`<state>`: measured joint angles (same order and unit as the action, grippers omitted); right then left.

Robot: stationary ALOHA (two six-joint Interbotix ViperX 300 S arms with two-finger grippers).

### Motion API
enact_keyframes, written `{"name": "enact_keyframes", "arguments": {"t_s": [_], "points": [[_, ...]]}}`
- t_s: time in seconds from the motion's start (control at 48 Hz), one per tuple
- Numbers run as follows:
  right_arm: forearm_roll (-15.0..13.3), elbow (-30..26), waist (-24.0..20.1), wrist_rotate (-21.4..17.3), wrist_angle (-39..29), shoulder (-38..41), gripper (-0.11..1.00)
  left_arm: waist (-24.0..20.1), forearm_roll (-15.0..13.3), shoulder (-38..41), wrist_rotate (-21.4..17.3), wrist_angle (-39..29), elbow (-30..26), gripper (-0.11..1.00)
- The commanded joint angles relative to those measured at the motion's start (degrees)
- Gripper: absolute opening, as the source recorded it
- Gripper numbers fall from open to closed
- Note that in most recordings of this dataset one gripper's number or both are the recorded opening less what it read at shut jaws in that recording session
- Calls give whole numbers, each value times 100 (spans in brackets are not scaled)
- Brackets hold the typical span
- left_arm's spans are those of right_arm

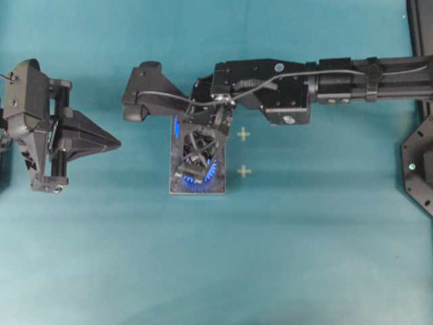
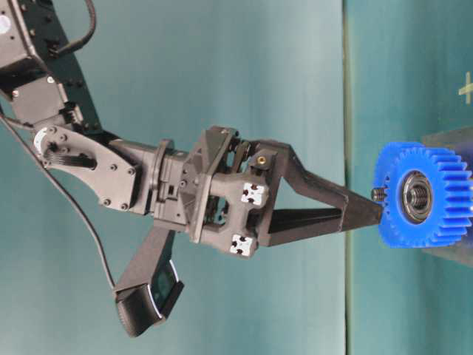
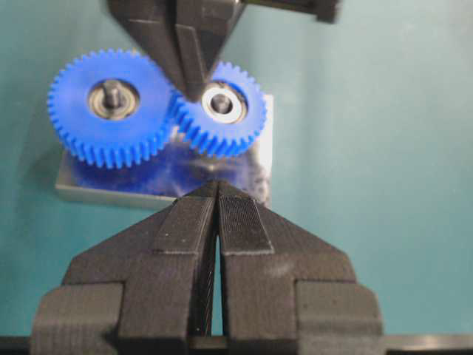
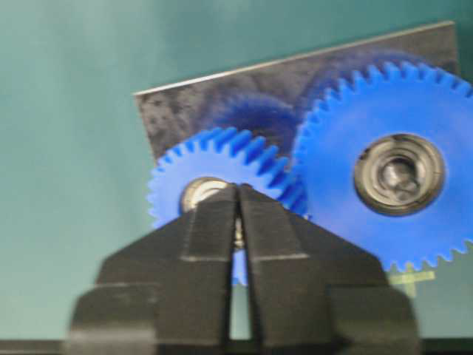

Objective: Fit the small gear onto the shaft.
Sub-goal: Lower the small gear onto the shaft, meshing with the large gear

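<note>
The small gear (image 3: pixel 220 112) sits tilted over the dark grey plate (image 3: pixel 159 188), its edge up against the larger blue gear (image 3: pixel 111 103). A grey round end, apparently the shaft (image 3: pixel 221 104), shows in its silver bore. My right gripper (image 4: pixel 238 189) is shut with nothing in it. Its tips rest on the small gear (image 4: pixel 214 159) at the hub, and they come down from above in the left wrist view. In the overhead view it (image 1: pixel 193 166) points down over the plate (image 1: pixel 177 184). My left gripper (image 3: pixel 216 185) is shut and empty, just left of the plate.
Two pale cross marks (image 1: pixel 243 134) lie on the teal table just right of the plate. The right arm (image 1: pixel 338 81) stretches across from the right edge. A black frame (image 1: pixel 419 162) stands at the far right.
</note>
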<state>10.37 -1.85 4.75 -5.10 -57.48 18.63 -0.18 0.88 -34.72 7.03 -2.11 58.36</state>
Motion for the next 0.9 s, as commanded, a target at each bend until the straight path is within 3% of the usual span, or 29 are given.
{"name": "enact_keyframes", "arguments": {"t_s": [0.0, 0.416, 0.666, 0.874], "points": [[9, -132, 26, 79, 26, -70, 4, 0, 18, -9, -9, 44, -97, 0], [-9, 0, 255, 97, -44, 176, 1, 0, 18, -18, -9, 79, -114, 0], [-62, 571, 299, 9, -9, -70, 1, 0, 9, 0, -9, 141, -105, 0], [-53, 984, 141, -308, 26, -448, 0, 0, 9, -9, 9, 149, -105, 0]]}}
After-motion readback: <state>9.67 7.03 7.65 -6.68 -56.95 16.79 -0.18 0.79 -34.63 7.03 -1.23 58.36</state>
